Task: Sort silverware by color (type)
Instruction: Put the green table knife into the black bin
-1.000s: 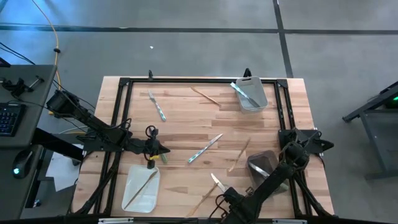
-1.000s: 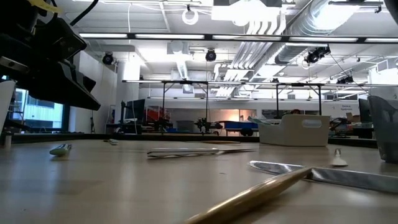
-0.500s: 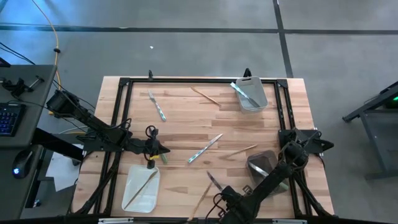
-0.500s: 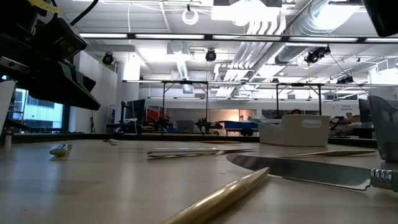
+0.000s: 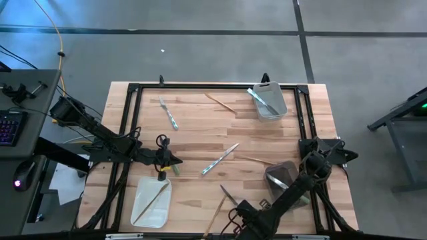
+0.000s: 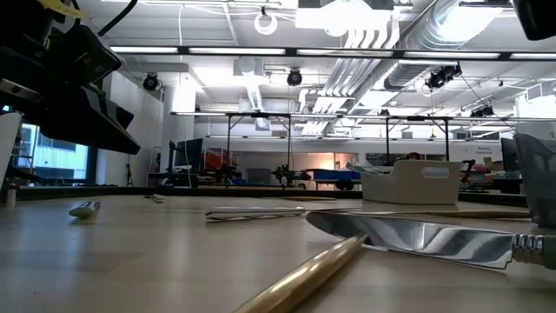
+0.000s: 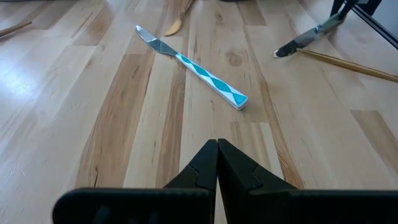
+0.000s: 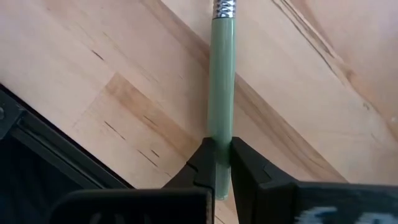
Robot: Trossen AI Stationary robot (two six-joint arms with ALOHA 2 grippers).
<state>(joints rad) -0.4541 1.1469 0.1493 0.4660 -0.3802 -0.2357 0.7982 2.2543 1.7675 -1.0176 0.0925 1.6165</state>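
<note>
Green-handled knife [image 5: 229,195] has shifted slightly since a second ago, and my right gripper [image 8: 221,163] now pinches its handle.
The blade points away from those fingers, beside a gold piece [image 5: 215,215]; my left gripper [image 7: 217,163], pressed together, hovers short of the blue-handled knife [image 7: 189,65] ahead.

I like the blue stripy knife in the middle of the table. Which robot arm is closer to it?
Left. The left tool, shut, sits just beside the blue-handled knife, pointing at it. The right tool is further off, at the table's near edge, shut on a green-handled knife.
</note>
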